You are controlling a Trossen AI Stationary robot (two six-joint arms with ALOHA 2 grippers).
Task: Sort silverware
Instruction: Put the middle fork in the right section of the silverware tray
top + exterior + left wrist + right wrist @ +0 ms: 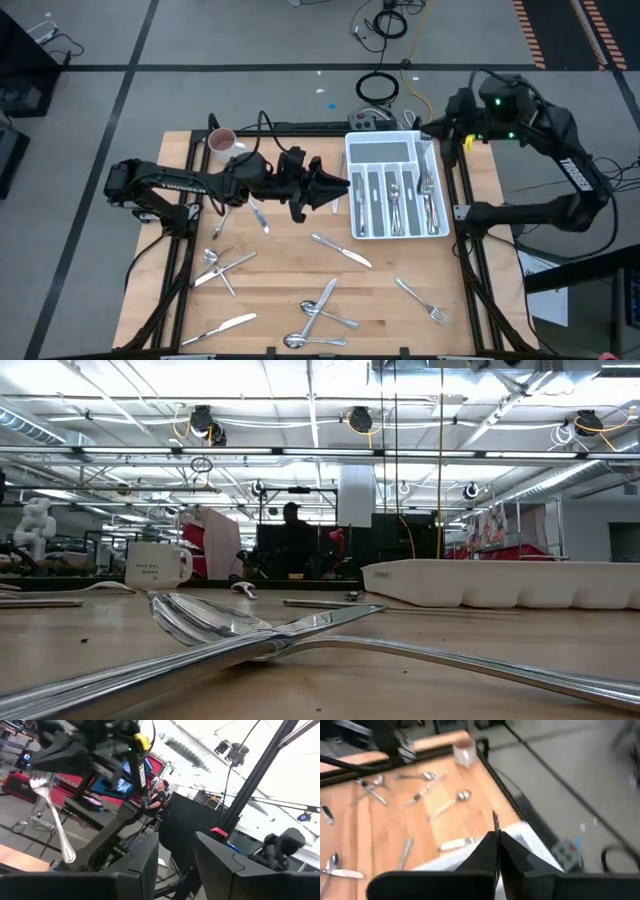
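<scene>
Several pieces of silverware lie scattered on the wooden table: a knife (341, 250), a fork (424, 301), spoons (320, 306) and another knife (226, 325). A spoon (210, 620) lies close in the low view. More pieces fill the white tray (362, 190) at the far right. My right gripper (497, 837) is shut on a fork (52, 817) above the tray's far right corner (432, 135). My left gripper (340, 188) hovers just left of the tray, open (176, 855) with nothing between its fingers. My right gripper pinches the fork between its two fingers, near the tine end (39, 782). A sliver of metal (495, 820) sticks out past the fingertips. The fork hangs below the gripper, handle end (70, 854) lowest, clear of the table and tray.
A white-and-pink mug (220, 142) stands at the table's far left corner, also in the low view (157, 565). A power strip (372, 120) and cables lie beyond the far edge. Bare wood shows between the scattered pieces in the table's middle. A person sits far behind the table (159, 795).
</scene>
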